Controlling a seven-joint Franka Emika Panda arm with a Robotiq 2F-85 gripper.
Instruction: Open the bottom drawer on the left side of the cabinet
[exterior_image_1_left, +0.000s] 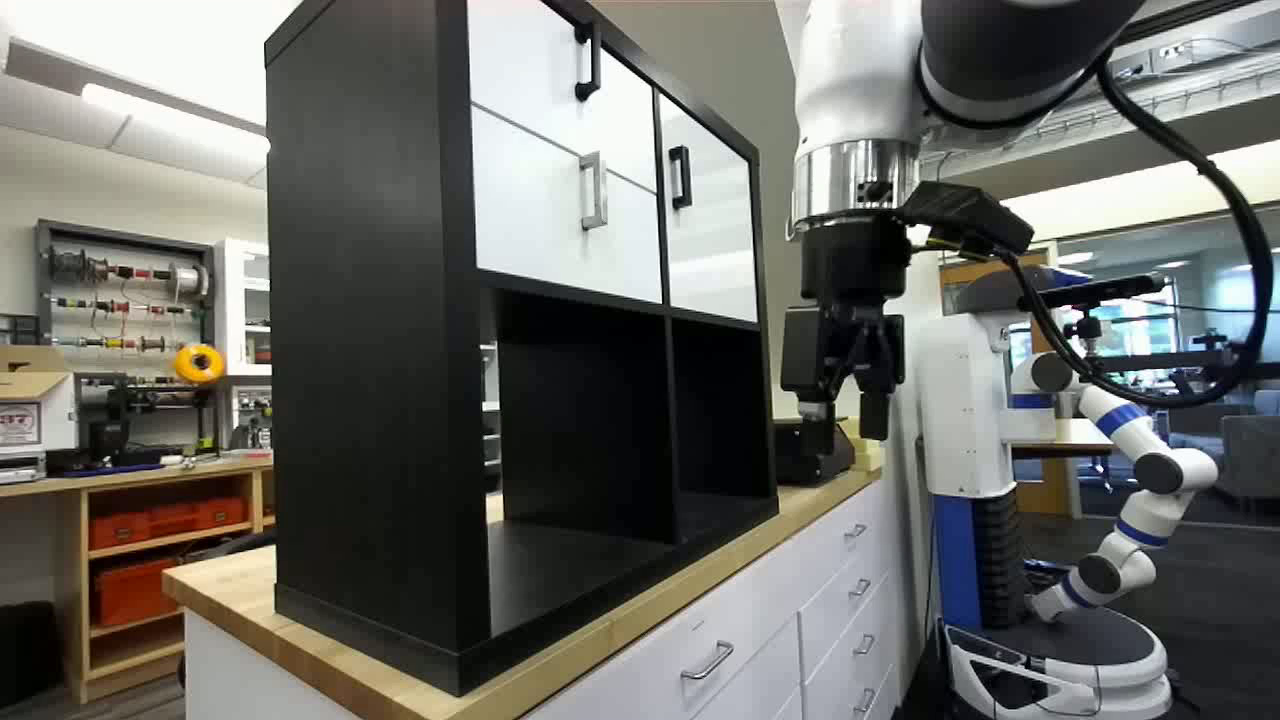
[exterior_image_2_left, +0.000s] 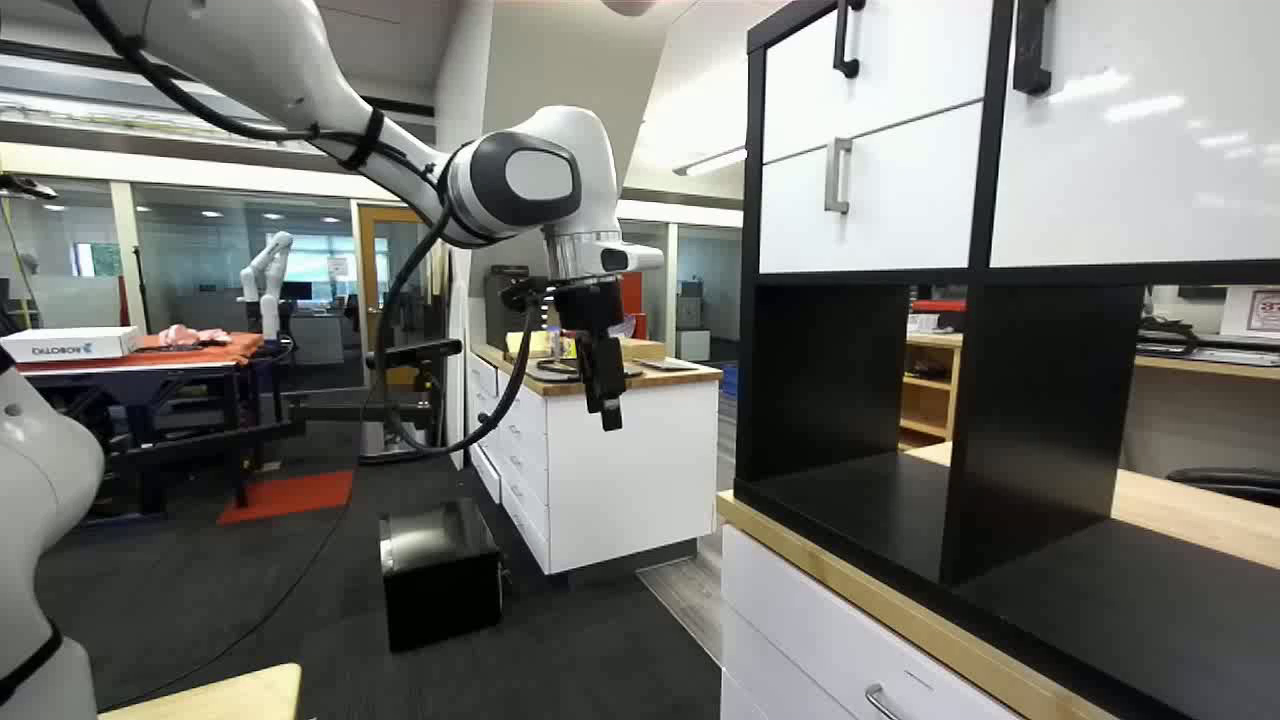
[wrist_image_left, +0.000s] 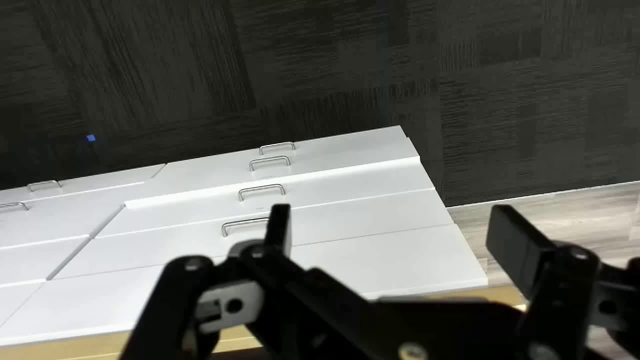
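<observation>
Gripper points down, fingers spread wide, well apart from the black cube-shelf cabinet, whose silver-handled bottom drawer, closed, sits higher than the fingertips, bar-handled white counter drawers lying below.

Between your gripper and the cabinet you have open air in both exterior views. The silver handle of the bottom drawer stands off its face, leaving you a slot behind. Above juts a black handle; below, the wooden counter top reaches past the cabinet's foot. A cable loops down (well apart from the cabinet).
</observation>
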